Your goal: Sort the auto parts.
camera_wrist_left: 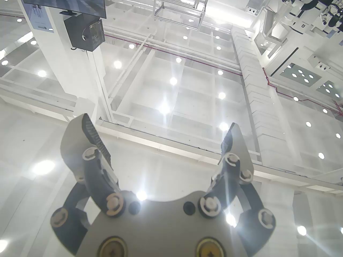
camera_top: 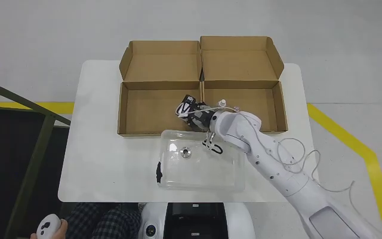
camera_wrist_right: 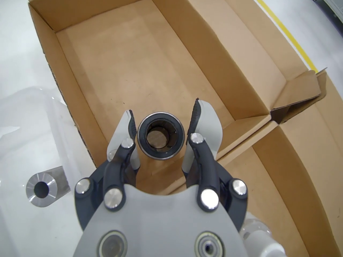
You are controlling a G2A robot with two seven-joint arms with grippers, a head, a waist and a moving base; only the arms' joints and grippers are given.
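A poster (camera_wrist_left: 39, 18) on a pillar, seen from the left wrist view, carries print too small to read. The two boxes on the white table (camera_top: 98, 149) are brown cardboard, standing side by side with their lids folded back.

The right gripper (camera_wrist_right: 164, 106) hangs above the left box (camera_top: 122, 113), by its near corner next to the right box (camera_top: 280, 110). Its jaws stand a part's width apart and are closed on a bearing (camera_wrist_right: 143, 136) — a short black sleeve with a metal rim. The bearing sits squarely between the two pads, its bore facing the wrist camera, and the box floor shows through the hole.

Just outside that box, a metal cylinder (camera_wrist_right: 43, 188) lies in the clear plastic tray (camera_top: 203, 179) at the table's near edge. A small dark piece (camera_top: 159, 172) rests at the tray's side wall.

The left gripper (camera_wrist_left: 158, 120) points up at the ceiling — jaws spread wide, with nothing between them.
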